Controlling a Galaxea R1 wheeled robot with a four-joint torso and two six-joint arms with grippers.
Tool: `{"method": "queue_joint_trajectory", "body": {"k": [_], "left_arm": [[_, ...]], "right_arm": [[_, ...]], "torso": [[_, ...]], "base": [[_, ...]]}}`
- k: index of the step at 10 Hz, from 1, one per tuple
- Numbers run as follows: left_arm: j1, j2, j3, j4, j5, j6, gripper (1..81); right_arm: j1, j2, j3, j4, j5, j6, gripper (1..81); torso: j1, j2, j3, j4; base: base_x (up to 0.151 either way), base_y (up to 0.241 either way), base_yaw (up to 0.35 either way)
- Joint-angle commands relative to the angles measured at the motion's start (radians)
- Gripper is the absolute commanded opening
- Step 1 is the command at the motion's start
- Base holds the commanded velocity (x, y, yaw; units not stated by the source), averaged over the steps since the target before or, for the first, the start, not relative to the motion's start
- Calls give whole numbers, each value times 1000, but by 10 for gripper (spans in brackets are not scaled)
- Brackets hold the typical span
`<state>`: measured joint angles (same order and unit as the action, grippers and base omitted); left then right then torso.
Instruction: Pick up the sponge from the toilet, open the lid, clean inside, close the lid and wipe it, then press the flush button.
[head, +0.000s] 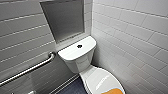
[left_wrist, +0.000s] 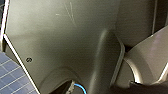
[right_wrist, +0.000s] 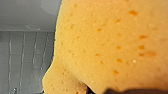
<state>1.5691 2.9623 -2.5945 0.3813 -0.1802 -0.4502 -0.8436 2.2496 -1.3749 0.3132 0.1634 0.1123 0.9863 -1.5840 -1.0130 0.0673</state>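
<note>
The sponge (right_wrist: 112, 42) is held in the right jaws. It looms large in the right wrist view, its pitted orange face right up against the camera. In the head view it is held up in front of the closed lid (head: 98, 77) of the toilet (head: 77, 62). The right jaws are clenched on it, and a dark piece of them can be made out below the foam. Whether the left jaws are clenched or released cannot be told: that wrist view gives the robot's own grey shell, a blue cable (left_wrist: 81, 88) and a corner of tiled floor (left_wrist: 10, 75).

The sponge looks light, soft and springy, so it would likely squash under a firm pinch and bulge out either side. The open pores should give good friction, so slipping seems unlikely. The narrow waist between its two lobes seems the best place to take hold, deep enough that it does not fold away when pressed to the ceramic. The lid beneath it is glossy and hard, so the sponge may skate on it.

The sponge is cut off by the head view's edge, so its full outline is unseen there. The bowl is hidden under the lid, and a grey marking on the lid is unreadable. The flush button (head: 79, 46) lies well beyond the sponge from the right jaws, on the tank top (head: 72, 52).
</note>
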Motion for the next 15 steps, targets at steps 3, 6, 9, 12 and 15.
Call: {"method": "queue_joint_trajectory", "body": {"k": [3,6,9,12,15], "left_arm": [[21,6,0,16,67,-1,811],[21,8,-1,14,73,-1,811],[21,9,-1,13,84,-1,811],[21,12,-1,10,84,-1,811],[21,21,-1,11,97,-1,811]], "right_arm": [[306,92,-197,135,-200,0,10],[382,204,-391,204,-208,1,10],[422,287,-524,290,-197,4,10],[413,373,-690,397,-174,6,10],[360,432,-838,520,-173,7,10]], "torso": [[0,0,0,0],[0,0,0,0],[0,0,-1,0],[0,0,-2,0],[0,0,-2,0]], "base": [[0,0,0],[0,0,0],[0,0,0],[0,0,0],[0,0,0]]}}
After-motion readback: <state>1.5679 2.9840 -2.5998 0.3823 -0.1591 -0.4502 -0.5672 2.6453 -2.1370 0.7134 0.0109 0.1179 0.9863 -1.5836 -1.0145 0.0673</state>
